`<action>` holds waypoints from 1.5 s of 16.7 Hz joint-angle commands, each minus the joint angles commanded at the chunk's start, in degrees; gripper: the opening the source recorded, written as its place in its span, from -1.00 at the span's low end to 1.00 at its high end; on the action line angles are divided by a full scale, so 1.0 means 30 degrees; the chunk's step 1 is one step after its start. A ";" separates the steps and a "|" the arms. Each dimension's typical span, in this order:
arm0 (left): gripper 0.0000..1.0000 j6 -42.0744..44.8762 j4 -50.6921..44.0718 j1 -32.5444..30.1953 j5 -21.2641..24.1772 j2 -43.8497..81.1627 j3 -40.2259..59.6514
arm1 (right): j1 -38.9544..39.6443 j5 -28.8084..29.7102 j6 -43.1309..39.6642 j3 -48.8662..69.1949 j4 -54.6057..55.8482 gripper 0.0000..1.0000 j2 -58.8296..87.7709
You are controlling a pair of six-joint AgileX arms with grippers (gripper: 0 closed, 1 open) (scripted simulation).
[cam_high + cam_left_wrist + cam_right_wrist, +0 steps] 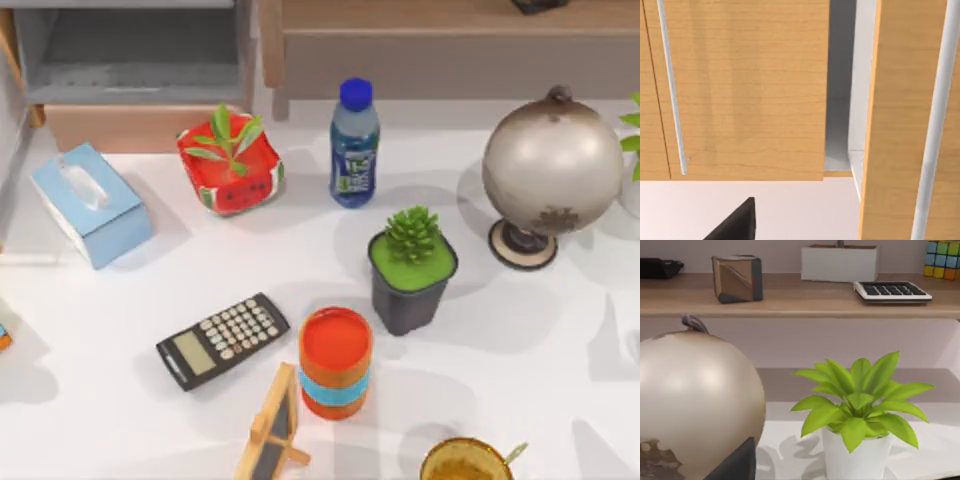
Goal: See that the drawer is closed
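The drawer [10, 160] shows as a narrow strip at the top view's far left edge: a flat grey panel with a bit of light tan wood above it. In the left wrist view, two tan wood faces stand close ahead. The wider one [745, 90] carries a thin white bar handle [671, 90]. The other [895, 125], with its own white bar [935, 125], stands further out across a grey gap [840, 100]. A dark part of my left gripper [735, 222] shows low in that view, short of the wood. My right gripper [737, 465] hangs beside the globe [690, 405].
A wide grey-lined tray with a tan front [130, 128] sits open at the back left. On the table are a tissue box [90, 205], red planter [230, 165], water bottle [354, 145], globe [552, 170], potted succulent [412, 270], calculator [222, 340], orange can [335, 362] and small easel [272, 425].
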 joint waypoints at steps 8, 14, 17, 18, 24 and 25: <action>1.00 0.0002 -0.0828 -0.1072 -0.1106 0.0633 0.1558 | 0.0000 0.0000 0.0000 0.0000 0.0000 1.00 0.0000; 0.40 0.0002 -0.0828 -0.1072 -0.1106 0.0633 0.1558 | 0.0000 0.0000 0.0000 0.0000 0.0000 1.00 0.0000; -0.06 0.0002 -0.0828 -0.1072 -0.1106 0.0633 0.1558 | 0.0000 0.0000 0.0000 0.0000 0.0000 1.00 0.0000; -0.21 0.0002 -0.0828 -0.1072 -0.1106 0.0633 0.1558 | 0.0000 0.0000 0.0000 0.0000 0.0000 1.00 0.0000; -1.00 0.0002 -0.0828 -0.1072 -0.1106 0.0633 0.1558 | 0.0000 0.0000 0.0000 0.0000 0.0000 1.00 0.0000; -1.00 0.0002 -0.0828 -0.1072 -0.1106 0.0633 0.1558 | 0.0000 0.0000 0.0000 0.0000 0.0000 1.00 0.0000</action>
